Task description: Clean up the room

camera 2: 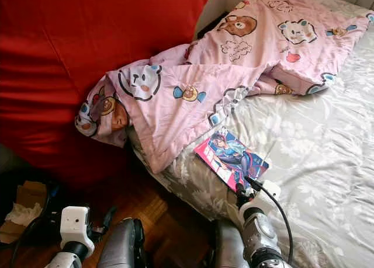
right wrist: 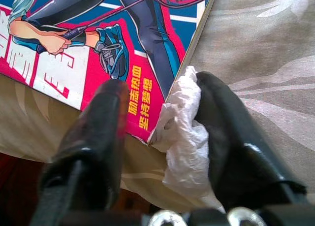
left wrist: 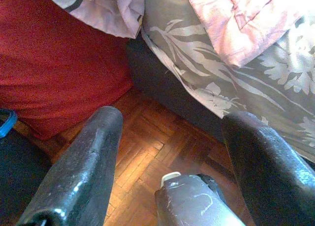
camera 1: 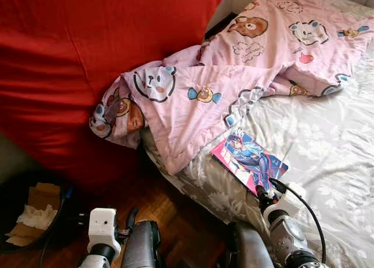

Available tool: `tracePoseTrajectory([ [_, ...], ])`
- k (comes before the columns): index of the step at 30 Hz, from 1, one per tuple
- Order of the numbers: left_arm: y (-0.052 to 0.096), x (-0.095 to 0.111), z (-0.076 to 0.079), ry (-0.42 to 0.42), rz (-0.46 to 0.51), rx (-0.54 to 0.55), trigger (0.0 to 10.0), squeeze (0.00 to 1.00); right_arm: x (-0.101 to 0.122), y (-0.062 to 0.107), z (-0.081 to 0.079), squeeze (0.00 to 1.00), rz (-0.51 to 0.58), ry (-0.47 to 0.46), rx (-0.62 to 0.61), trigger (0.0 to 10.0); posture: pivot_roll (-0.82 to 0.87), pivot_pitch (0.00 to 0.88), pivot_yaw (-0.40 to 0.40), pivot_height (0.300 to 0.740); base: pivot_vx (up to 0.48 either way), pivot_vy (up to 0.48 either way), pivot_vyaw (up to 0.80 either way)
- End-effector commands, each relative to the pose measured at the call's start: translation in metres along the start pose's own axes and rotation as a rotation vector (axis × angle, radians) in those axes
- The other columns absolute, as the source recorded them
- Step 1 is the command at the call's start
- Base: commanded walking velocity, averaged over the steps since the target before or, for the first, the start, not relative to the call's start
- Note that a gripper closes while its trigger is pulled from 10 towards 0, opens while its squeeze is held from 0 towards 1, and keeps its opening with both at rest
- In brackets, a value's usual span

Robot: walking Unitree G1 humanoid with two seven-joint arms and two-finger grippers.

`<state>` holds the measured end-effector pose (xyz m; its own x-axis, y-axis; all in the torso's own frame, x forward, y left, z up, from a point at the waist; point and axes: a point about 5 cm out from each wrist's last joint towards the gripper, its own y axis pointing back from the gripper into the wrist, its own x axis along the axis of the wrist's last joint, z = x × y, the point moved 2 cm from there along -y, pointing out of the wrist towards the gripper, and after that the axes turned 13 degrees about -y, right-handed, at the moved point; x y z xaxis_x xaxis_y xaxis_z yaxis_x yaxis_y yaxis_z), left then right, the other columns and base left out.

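- Left eye view: pink blanket bunched across the bed, one corner hanging off beside a red cover. Comic book lies flat near the bed's edge. Right tool sits at the book's near corner. Dark bin with cardboard and tissue on the wood floor.
- Left wrist view: left tool is spread wide, nothing between the fingers, above the parquet beside the bed.
- Right wrist view: right tool straddles the book's corner, with a crumpled white tissue against one finger; grip unclear.

mag cover | yellow Chinese chars 励志热血 / 坚持梦想 | other txt unreadable
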<state>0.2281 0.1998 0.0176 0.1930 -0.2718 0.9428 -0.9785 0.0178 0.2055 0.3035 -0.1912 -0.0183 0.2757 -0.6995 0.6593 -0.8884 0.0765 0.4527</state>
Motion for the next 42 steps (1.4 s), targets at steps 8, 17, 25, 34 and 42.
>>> tracePoseTrajectory([
  [8, 0.004, -0.013, 0.002, -0.024, -0.054, -0.024, 10.0, 0.0, -0.018, 0.005, 0.007, 0.0, -0.077, 0.023, -0.017, 0.0, 0.08, 0.24, 0.011, 0.601, 0.0, 0.0, 0.0],
  [17, -0.001, -0.017, 0.003, -0.019, -0.063, -0.026, 10.0, 0.0, -0.017, 0.005, 0.008, 0.0, -0.069, 0.015, -0.01, 0.0, 0.07, 0.215, 0.002, 0.601, 0.0, 0.0, 0.0],
  [25, -0.012, -0.017, 0.01, -0.003, -0.059, -0.025, 10.0, 0.0, -0.007, 0.007, 0.015, 0.0, -0.007, 0.012, -0.01, 0.0, 0.05, 0.166, -0.022, 0.601, 0.0, 0.0, 0.0],
  [34, -0.026, -0.028, 0.011, 0.006, -0.109, -0.022, 10.0, 0.0, 0.009, 0.015, 0.023, 0.0, 0.131, 0.025, 0.037, 0.0, 0.01, 0.051, -0.028, 0.601, 0.0, 0.0, 0.0],
  [42, -0.031, -0.051, 0.017, 0.048, -0.248, -0.031, 10.0, 0.0, -0.008, 0.024, 0.035, 0.0, 0.057, 0.122, 0.038, 10.0, -0.02, 0.0, -0.018, 0.601, 0.0, 0.0, 0.0],
])
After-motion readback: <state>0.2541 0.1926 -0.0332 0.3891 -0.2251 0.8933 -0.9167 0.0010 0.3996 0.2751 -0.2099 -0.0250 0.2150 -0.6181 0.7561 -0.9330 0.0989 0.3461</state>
